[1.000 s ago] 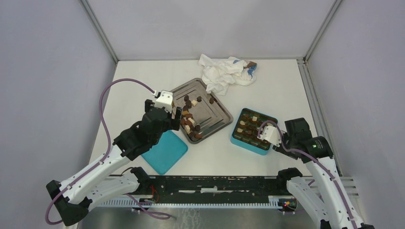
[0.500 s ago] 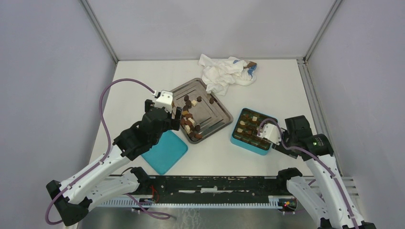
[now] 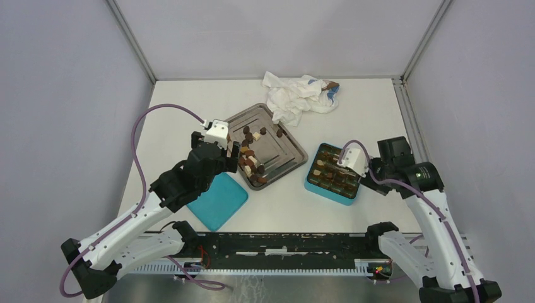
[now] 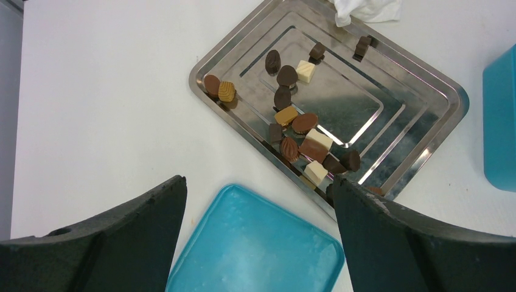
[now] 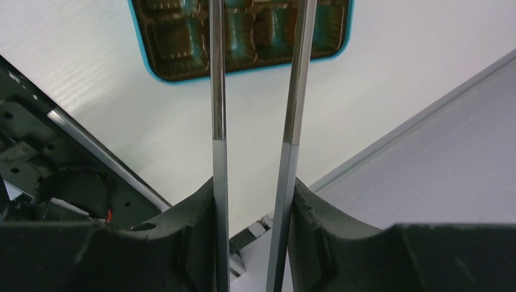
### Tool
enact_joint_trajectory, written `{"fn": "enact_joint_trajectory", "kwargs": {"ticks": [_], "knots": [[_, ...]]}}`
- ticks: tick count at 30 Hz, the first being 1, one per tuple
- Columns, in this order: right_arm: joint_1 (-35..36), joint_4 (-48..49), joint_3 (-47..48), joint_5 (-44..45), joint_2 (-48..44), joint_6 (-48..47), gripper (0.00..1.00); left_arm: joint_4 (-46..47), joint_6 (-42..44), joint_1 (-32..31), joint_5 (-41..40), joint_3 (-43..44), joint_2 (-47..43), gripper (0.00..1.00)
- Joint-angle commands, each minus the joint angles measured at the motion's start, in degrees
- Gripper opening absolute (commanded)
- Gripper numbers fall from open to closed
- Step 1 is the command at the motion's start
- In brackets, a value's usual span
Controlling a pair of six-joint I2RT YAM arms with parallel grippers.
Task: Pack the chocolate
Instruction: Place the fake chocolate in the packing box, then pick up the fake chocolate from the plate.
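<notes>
Left pincer: left gripper [image 3: 231, 151] [image 4: 257, 185], black fingers spread wide, nothing between them. It hangs over the near-left rim of the tray and the far corner of the lid.
Left contact: the right fingertip overlaps the tray rim in the wrist view. Cannot tell whether it touches.
Right pincer: right gripper [image 3: 345, 169] [image 5: 254, 188], black fingers pressed in on the outer sides of a pair of long thin metal tweezers [image 5: 217, 91].
Tweezer blades: slightly apart, near parallel, reaching out over the box.
Chocolate: small dark brown, light brown and cream-white chocolate pieces [image 3: 251, 158] [image 4: 292, 115], lying loose on the square stainless steel tray [image 3: 296, 151] [image 4: 426, 134] and bunched toward its left and near sides. Further pieces sit in cells of the box.
Box: teal square box with a brown celled insert [image 3: 330, 175] [image 5: 173, 36], on the white table [image 3: 353, 120], just right of the tray and apart from it.
Lid: teal square lid [image 3: 217, 201] [image 4: 255, 243], flat on the table, near-left of the tray, close to its rim.
Cloth: crumpled white cloth with blue marks [image 3: 296, 98] [image 4: 365, 9], on the far side, overlapping the tray's far corner.
Cut off: the tweezer tips leave the top edge of the right wrist view. Cannot tell whether they pinch a piece.
Hard to read: the tweezers are too thin to make out from above. The box cells are dark in the right wrist view, so their contents are unclear.
</notes>
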Motion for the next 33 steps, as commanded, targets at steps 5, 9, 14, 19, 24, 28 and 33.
{"fn": "enact_joint_trajectory", "kwargs": {"ticks": [5, 9, 14, 19, 24, 28, 33], "knots": [[-0.08, 14.29, 6.55, -17.87, 9.92, 5.94, 0.43, 2.49, 2.60, 0.40, 0.30, -0.01, -0.57, 0.94], [0.01, 19.56, 8.68, -26.17, 17.69, 7.97, 0.42, 2.49, 2.56, 0.54, 0.27, -0.01, -0.46, 0.94], [2.17, 22.88, 14.21, -28.34, 28.61, 9.38, 0.41, 2.49, 2.57, 0.71, 0.36, -0.01, -0.57, 0.94], [8.81, 25.82, 19.98, -16.21, 37.47, 11.14, 0.41, 2.49, 2.70, 0.97, 0.44, 0.07, -0.65, 0.94], [11.69, 25.74, 25.49, -8.72, 45.71, 11.61, 0.41, 2.49, 2.64, 0.98, 0.80, 0.07, -0.61, 0.94], [12.75, 25.91, 27.84, -5.40, 49.79, 11.85, 0.42, 2.49, 2.69, 1.06, 1.04, 0.07, -1.05, 0.94], [13.75, 25.22, 30.87, -4.11, 53.55, 12.15, 0.42, 2.51, 2.65, 1.03, 1.52, 0.07, -1.14, 0.94]]}}
